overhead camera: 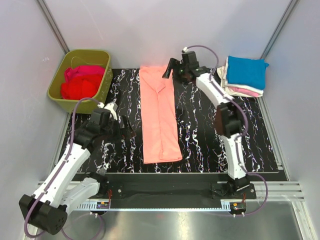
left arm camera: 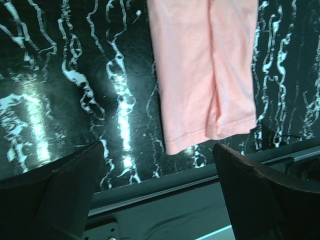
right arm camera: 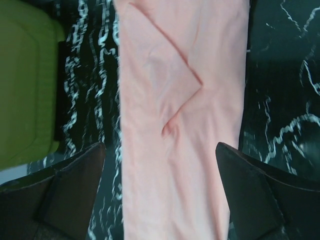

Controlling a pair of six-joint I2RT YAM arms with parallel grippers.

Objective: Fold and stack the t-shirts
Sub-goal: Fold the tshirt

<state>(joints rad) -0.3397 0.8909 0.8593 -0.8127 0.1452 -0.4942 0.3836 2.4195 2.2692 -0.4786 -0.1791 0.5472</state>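
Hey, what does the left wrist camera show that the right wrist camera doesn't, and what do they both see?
Only the left wrist view shows the hem end of the salmon-pink cotton t-shirt and the dark rail at the table's near edge just beyond it. Only the right wrist view shows the olive-green plastic tub at its left edge and a sleeve flap folded diagonally over the shirt's body. Both show that shirt folded into a long narrow strip on the black white-veined mat, and both the left gripper and the right gripper open, holding nothing.
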